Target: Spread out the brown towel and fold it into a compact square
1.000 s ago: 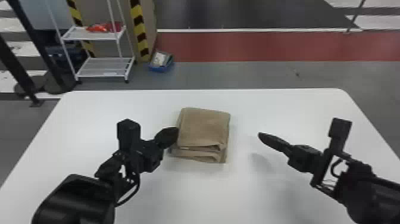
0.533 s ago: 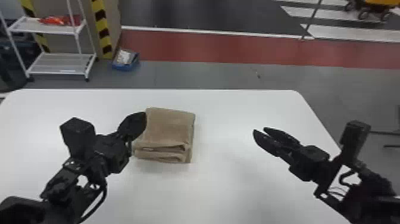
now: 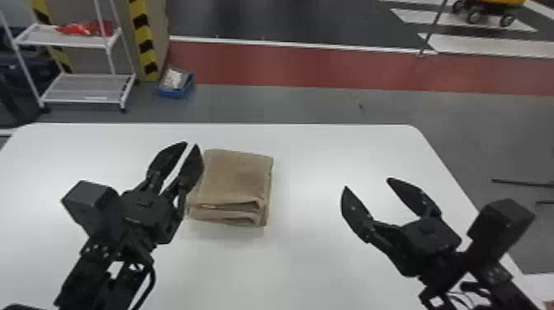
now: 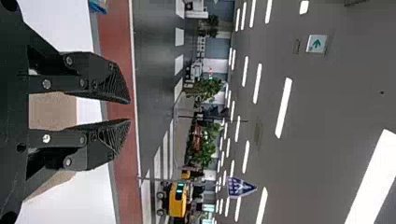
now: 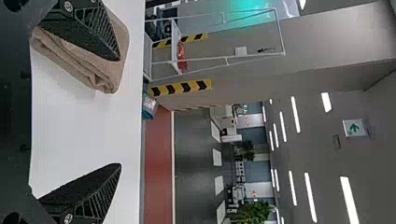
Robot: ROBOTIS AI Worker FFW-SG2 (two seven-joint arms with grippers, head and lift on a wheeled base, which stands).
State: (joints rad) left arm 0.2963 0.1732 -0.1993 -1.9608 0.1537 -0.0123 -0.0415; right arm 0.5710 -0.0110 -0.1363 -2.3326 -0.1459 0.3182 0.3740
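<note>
The brown towel rests folded on a white table.

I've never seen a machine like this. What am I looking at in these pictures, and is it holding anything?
This is a robot with two black arms, each ending in a two-fingered gripper. The head view looks forward and down from its head, like your own eyes would. The two wrist views come from cameras on the arms and are turned on their side. On the white table lies a folded brown towel. The left gripper and right gripper are both open, holding nothing.
</note>
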